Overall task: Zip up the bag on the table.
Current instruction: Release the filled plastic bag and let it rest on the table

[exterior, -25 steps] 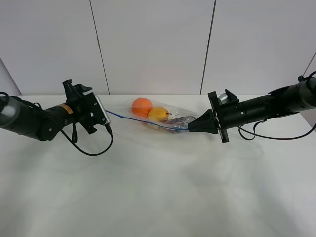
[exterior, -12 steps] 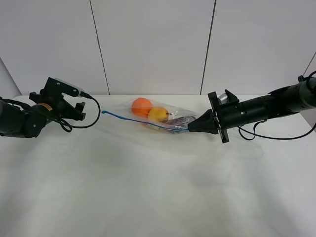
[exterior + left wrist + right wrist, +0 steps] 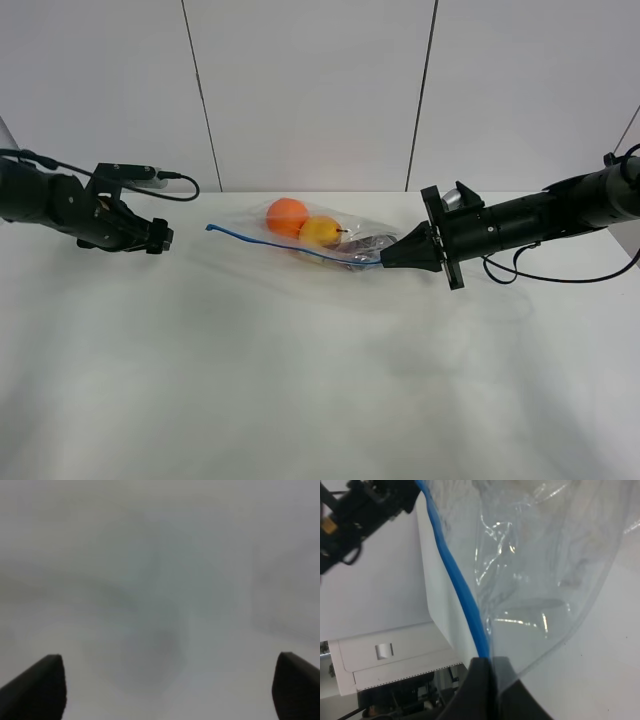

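The bag [image 3: 318, 236] lies at the far middle of the tabletop [image 3: 320, 400], with its blue strip [image 3: 275, 243] along the near edge. The right gripper [image 3: 384, 261] has its fingers [image 3: 480, 680] clamped on the strip's right end. The left gripper [image 3: 160, 238] hovers well apart from the strip's free left end, fingers [image 3: 37, 687] spread wide. A broad stretch of tabletop lies between the bag and the near edge.

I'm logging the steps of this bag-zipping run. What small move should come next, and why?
Probably open the right gripper to let go of the bag. Its blue strip looks like one closed line, and the left gripper sits open, clear of the bag.
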`<state>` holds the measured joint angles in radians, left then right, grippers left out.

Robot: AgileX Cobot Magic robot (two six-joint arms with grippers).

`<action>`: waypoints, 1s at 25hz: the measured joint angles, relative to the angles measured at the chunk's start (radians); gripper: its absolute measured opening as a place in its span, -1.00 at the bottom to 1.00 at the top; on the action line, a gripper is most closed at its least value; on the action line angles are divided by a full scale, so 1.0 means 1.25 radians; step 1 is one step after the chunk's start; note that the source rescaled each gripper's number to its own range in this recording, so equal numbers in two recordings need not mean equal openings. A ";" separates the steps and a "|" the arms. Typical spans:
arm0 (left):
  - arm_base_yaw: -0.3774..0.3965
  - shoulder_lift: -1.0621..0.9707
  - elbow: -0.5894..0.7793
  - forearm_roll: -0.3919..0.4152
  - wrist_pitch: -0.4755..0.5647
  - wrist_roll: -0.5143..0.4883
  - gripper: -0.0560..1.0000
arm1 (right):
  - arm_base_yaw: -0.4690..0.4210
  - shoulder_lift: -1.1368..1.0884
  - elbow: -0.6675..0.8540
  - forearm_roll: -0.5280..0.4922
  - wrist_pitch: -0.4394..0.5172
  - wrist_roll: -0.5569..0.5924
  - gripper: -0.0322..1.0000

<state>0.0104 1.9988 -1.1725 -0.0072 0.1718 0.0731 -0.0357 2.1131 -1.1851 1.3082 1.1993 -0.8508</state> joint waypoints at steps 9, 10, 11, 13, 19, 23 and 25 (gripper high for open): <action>0.000 -0.008 -0.199 -0.078 0.475 0.000 1.00 | 0.000 0.000 0.000 0.000 0.000 0.000 -0.94; 0.000 -0.008 -0.215 -0.087 0.520 0.004 1.00 | 0.000 0.000 0.000 0.000 0.000 0.000 -0.94; 0.000 -0.008 -0.231 -0.100 0.563 0.010 1.00 | 0.000 0.000 0.000 0.000 0.000 0.000 -0.94; 0.000 -0.008 -0.257 -0.125 0.637 0.029 1.00 | 0.000 0.000 0.000 0.000 0.000 0.000 -0.94; 0.000 -0.010 -0.296 -0.152 0.819 0.046 1.00 | 0.000 0.000 0.000 -0.004 0.000 0.000 -0.94; 0.000 -0.033 -0.296 -0.135 0.827 0.046 1.00 | 0.000 0.000 0.000 -0.008 0.000 0.000 -0.94; 0.000 -0.065 -0.286 -0.127 0.827 0.046 1.00 | 0.000 0.000 0.000 -0.010 0.000 0.000 -0.94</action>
<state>0.0104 1.9176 -1.5296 -0.1662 1.2058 0.1312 -0.0357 2.1131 -1.1851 1.2954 1.1993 -0.8508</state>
